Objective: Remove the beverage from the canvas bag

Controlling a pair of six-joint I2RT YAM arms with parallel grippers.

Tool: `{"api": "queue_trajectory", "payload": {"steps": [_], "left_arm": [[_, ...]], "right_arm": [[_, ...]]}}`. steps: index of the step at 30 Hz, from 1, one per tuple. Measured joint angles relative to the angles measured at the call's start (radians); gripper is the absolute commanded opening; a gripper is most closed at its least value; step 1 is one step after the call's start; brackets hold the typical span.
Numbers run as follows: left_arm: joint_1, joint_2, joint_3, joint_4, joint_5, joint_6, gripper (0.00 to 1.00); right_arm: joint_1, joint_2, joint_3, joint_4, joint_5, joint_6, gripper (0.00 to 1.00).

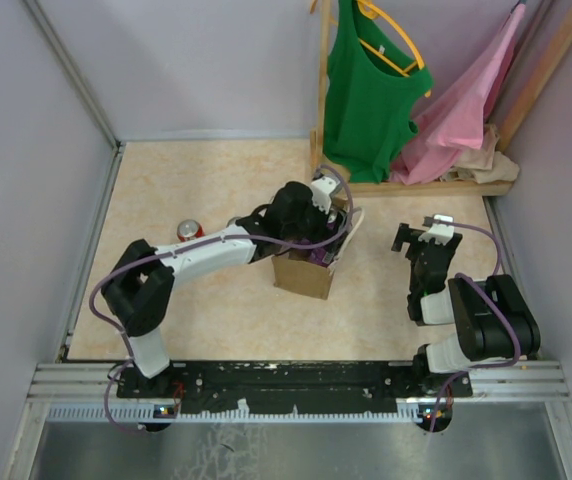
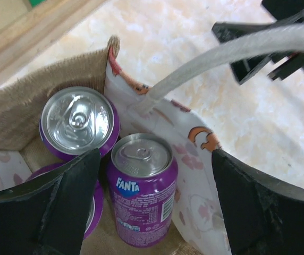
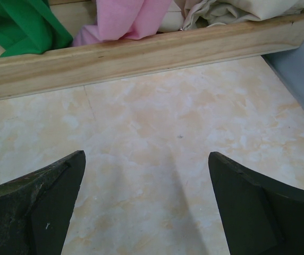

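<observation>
A purple Fanta can stands upright inside the canvas bag, near its printed inner wall. A second purple can stands just behind it in the corner, and a third is mostly hidden under a finger. The bag stands upright in the middle of the counter. Its white handle stretches up and to the right.

The left gripper hangs over the bag's mouth, spread wide, with one finger on each side of the front can and nothing held. The right gripper is also spread and is over bare counter, well apart from the bag. A red can stands left of the bag. A wooden rack at the back carries a green shirt and a pink cloth.
</observation>
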Motion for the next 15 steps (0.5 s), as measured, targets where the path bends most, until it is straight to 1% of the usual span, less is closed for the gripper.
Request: {"api": "queue_trajectory", "payload": {"steps": [7,11,15], "left_arm": [[-0.001,0.036,0.016,-0.067,-0.018,0.0,0.82],[-0.006,0.036,0.02,-0.091,-0.035,0.0,0.82],[-0.012,0.036,0.038,-0.14,-0.055,0.0,0.84]], "right_arm": [[0.0,0.0,0.0,0.0,0.0,0.0,0.99],[0.0,0.0,0.0,0.0,0.0,0.0,0.99],[0.0,0.0,0.0,0.0,0.0,0.0,0.99]]}}
